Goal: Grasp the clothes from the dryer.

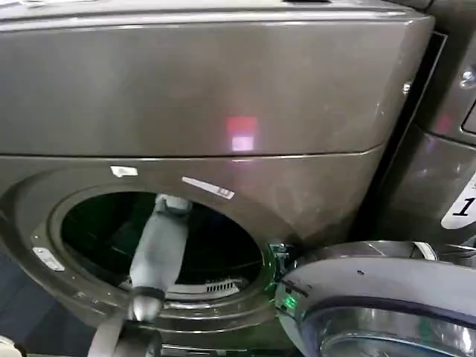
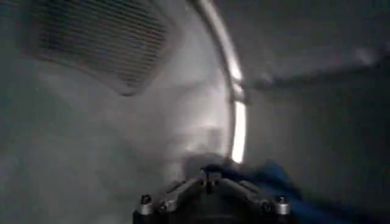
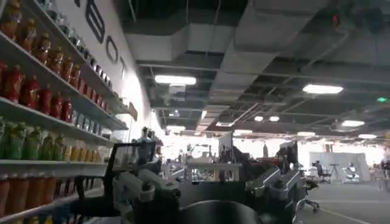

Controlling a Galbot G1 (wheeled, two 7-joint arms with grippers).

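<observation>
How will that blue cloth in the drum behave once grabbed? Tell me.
Probably floppy: the blue cloth lies crumpled low in the drum just past the left gripper, so it should drape and trail. Likely light. It may drag over the shiny drum rim on the way out.

The head view is dim and soft; a pink-red light glares off the dryer front, and its drum opening is nearly black. Inside the drum, the left wrist view is murky and blurred, one bright streak on the metal rim. Ceiling lights flare in the right wrist view, shelves sharp.
</observation>
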